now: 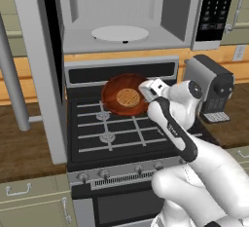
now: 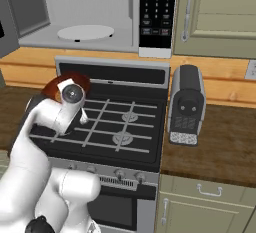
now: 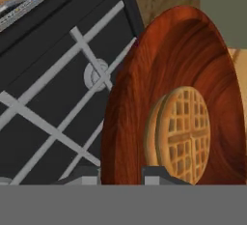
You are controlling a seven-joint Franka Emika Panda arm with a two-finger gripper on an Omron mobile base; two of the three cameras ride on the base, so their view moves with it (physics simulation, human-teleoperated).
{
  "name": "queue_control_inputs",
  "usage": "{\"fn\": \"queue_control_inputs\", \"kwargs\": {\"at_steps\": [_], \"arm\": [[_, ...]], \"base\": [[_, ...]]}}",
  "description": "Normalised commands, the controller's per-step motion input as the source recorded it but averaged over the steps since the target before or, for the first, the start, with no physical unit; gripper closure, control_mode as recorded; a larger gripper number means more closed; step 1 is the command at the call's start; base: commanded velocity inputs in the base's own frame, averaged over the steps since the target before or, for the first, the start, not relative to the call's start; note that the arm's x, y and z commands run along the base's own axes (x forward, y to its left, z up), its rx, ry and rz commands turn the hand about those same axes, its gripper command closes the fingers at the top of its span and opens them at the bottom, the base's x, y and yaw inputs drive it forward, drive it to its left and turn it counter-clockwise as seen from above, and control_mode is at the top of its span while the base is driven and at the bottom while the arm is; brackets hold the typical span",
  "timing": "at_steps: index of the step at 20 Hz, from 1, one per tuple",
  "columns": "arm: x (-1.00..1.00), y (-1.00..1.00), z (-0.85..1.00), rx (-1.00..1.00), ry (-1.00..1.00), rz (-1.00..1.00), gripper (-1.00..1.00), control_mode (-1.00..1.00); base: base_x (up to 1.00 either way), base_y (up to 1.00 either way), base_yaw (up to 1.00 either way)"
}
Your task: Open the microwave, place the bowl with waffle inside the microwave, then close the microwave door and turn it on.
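The microwave (image 1: 126,11) stands open above the stove, its white turntable (image 1: 120,33) bare. The microwave door (image 1: 41,70) is swung out to the left, its bar handle (image 1: 12,75) facing left. The reddish-brown bowl (image 1: 121,87) hangs tilted over the stove's back left burner, with the waffle (image 1: 128,97) lying in it. My gripper (image 1: 144,94) is shut on the bowl's right rim. In the hand view the rim of the bowl (image 3: 183,69) runs down between my fingertips (image 3: 159,175), and the waffle (image 3: 185,132) sits just beyond them. From the right, the bowl (image 2: 52,88) peeks out behind my hand.
The black gas stove (image 1: 116,128) with grey grates lies under the bowl. A dark coffee machine (image 2: 187,104) stands on the wooden counter to the stove's right. The microwave's button panel (image 2: 157,7) is on its right side, next to beige cabinets (image 2: 220,12).
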Motion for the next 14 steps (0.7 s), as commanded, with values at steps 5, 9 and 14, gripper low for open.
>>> {"fn": "queue_control_inputs", "kwargs": {"at_steps": [5, 9, 14], "arm": [[-1.0, -0.43, 0.76, 0.0, 0.0, 0.07, 1.0, -1.0], [-1.0, -0.05, 0.81, 0.08, 0.0, 0.0, 1.0, -1.0], [-0.83, -0.11, 0.95, 0.09, 0.13, -0.03, 1.0, -1.0]], "base": [[0.0, 0.0, 0.0], [0.0, 0.0, 0.0], [0.0, 0.0, 0.0]]}}
